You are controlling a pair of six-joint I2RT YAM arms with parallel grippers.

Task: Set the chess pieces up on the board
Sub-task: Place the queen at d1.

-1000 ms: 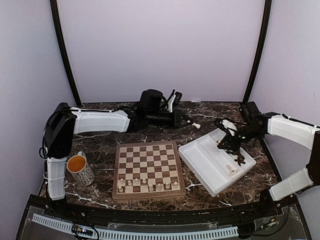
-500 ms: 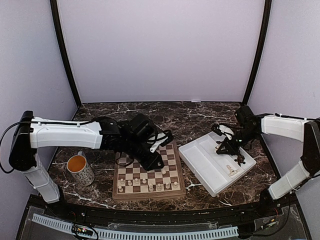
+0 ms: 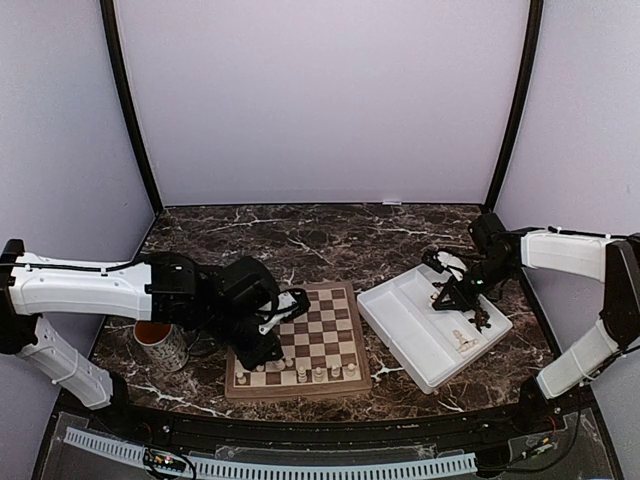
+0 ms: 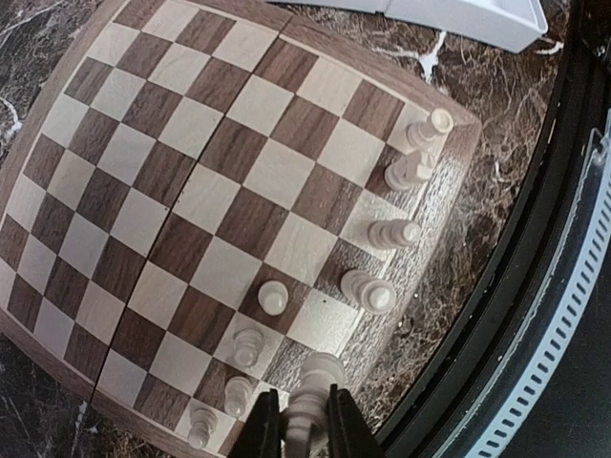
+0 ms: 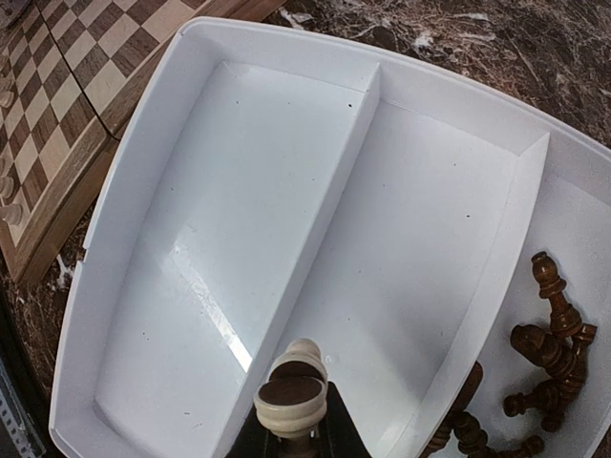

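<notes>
The left claw [image 4: 298, 427] is clamping a cream piece [image 4: 314, 380] between its fingers, hanging over the board [image 3: 325, 318] toward its 7 o'clock corner. That piece is not touching the square beneath. Other cream chessmen [image 4: 368, 292] are standing along the board's near edge, most in the last row and a few one row in. The right claw [image 5: 291, 447] is pinching a second pale piece [image 5: 290, 399], holding it above the white tray [image 5: 143, 239] near the divider between two long compartments. The tray is lying on the bench [image 3: 330, 240] at 3 o'clock of the board. Dark brown pieces [image 5: 546, 348] are lying heaped in a side compartment of the tray. A mug [image 3: 160, 345] is standing at 9 o'clock of the board, partly under the left arm.
</notes>
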